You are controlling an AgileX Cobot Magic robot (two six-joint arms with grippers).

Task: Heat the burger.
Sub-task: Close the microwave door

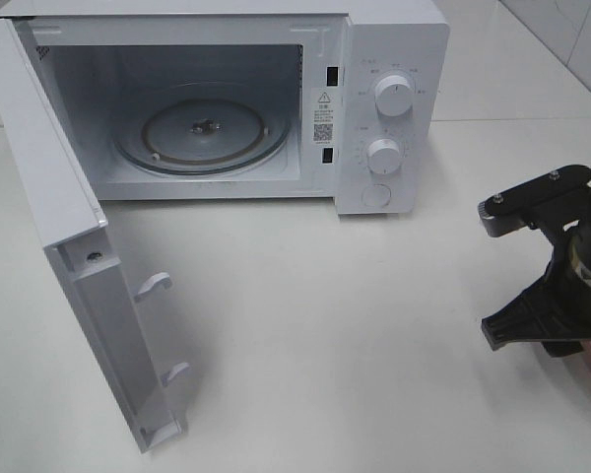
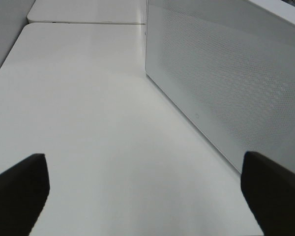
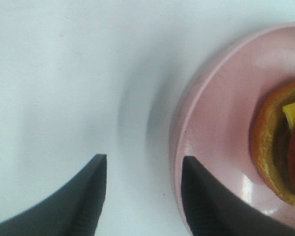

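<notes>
A: Nearest first, w/ the microwave (image 1: 276, 108) as ref. Status?

B: Right hand (image 3: 143, 196) well off to the microwave's knob side, low over the counter (image 1: 325, 315). Fingers (image 3: 86, 196) parted partway, nothing between them. One finger over bare counter, the other over the rim of the pink plate (image 3: 211, 162). Straddling the rim, by the look. Touching or not: can't tell.

A: And the burger?

B: Burger (image 3: 280, 147) on that plate, only partly in the wrist view: bun edge, lettuce, cheese, dark filling. From the high cam just a sliver of plate at the frame edge under the right arm; burger itself hidden there.

A: Left side?

B: Left hand (image 2: 142, 196) spread wide, empty, beside the open door (image 1: 89, 296), on the door's outer side. Idle, probably.

A: Further back?

B: Door swung fully open toward the front, cavity clear, glass turntable (image 1: 202, 133) bare. Two knobs (image 1: 392, 99) on the panel untouched, as far as can be judged.

A: So which step?

B: Likely plate pickup, right hand lining up on the rim. Burger not yet in the oven.

A: Next move needs?

B: Prob. pinch on the rim, level lift so nothing slides, long carry across to the cavity, set-down centred on the turntable. Then door shut, timer knob.
</notes>
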